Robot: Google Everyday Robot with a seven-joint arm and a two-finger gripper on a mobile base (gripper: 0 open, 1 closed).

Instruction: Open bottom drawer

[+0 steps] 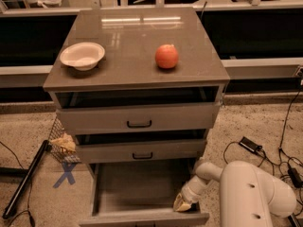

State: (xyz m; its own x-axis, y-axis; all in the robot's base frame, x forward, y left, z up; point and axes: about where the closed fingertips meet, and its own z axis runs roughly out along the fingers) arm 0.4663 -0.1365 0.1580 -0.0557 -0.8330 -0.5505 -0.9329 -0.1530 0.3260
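The bottom drawer (142, 217) of the grey-taupe cabinet stands pulled far out, and its plain grey inner tray (137, 186) shows empty. Its front runs along the lower edge of the view and its handle is barely visible. My gripper (182, 202) reaches down from the white arm (251, 195) into the drawer's right front corner, just behind the drawer front. The middle drawer (142, 151) and the top drawer (138, 118) sit above, each slightly out.
A white bowl (82, 56) and an orange-red fruit (166, 56) stand on the cabinet top (137, 37). A wire basket with crumpled paper (64, 143), a black pole (26, 178) and a blue X floor mark (66, 173) lie left. Cables and a black box (251, 144) lie right.
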